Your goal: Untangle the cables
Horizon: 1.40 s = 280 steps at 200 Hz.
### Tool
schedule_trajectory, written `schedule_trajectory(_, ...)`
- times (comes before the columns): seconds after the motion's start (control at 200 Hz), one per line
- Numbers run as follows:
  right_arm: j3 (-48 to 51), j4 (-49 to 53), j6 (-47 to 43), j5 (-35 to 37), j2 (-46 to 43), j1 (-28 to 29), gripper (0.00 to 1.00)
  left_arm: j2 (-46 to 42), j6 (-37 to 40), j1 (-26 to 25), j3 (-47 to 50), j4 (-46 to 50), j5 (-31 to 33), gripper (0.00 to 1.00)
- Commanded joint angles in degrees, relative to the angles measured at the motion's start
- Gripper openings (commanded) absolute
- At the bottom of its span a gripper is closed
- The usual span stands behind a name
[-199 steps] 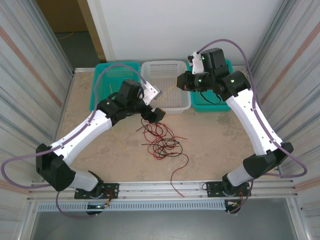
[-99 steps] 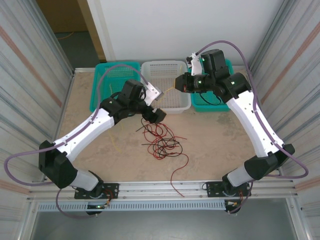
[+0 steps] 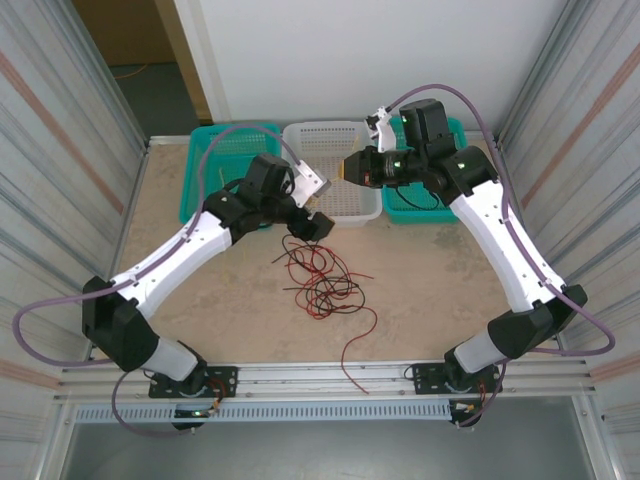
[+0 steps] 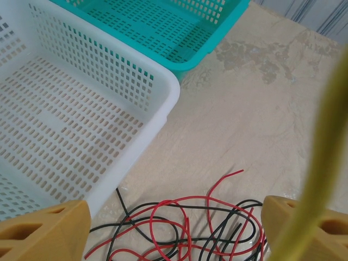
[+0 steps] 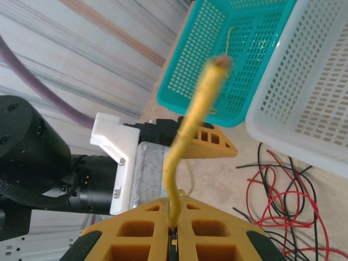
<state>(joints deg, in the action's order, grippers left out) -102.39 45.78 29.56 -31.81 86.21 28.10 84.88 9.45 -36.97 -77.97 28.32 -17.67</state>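
Loose red-and-black cables, 1 pale-yellow strand in tightly closed right gripper, left gripper agape

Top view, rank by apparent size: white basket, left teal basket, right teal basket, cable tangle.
1. white basket and left teal basket: look alike, tie.
2. cable tangle: loose sprawl near theirs, unsure.
3. right teal basket: smallest visible, right arm covers most.

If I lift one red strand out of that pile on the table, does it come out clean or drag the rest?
Probably drags: the red and black cables cross over one another repeatedly. They look floppy and light, lying in loose curls on the table. The yellow cable pinched in the right gripper stands up bent, so short lengths may hold shape.
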Motion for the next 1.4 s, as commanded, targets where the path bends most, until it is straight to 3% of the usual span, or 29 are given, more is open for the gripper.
schedule_trajectory(0.0, 0.22, -2.49, 1.01, -3.78, -0.43, -0.23, 0.1, 1.4, 1.51, 0.14, -1.87, 0.46, -2.28, 0.75)
schedule_trajectory(0.235, 0.96, -4.08, 2.12, -5.02, -0.72, -0.76, 0.1, 1.82, 2.16, -0.53, -1.89, 0.7, -2.2, 0.4)
schedule_trajectory(0.591, 4.82, -7.37, 3.02, -5.13, -2.58, -1.19, 0.11, 1.69, -1.55, -0.57, -1.19, 0.49, -3.91, 0.0)
schedule_trajectory(1.087, 5.71, -6.76, 3.9, -3.22, -2.91, -2.03, 0.14, -0.97, -4.44, -0.43, 1.06, -2.03, -4.92, 0.0)
schedule_trajectory(1.398, 5.88, -7.64, 4.98, -2.51, -3.17, -2.34, 0.15, -4.07, -7.53, 1.75, 3.3, -5.11, -10.61, 0.0)
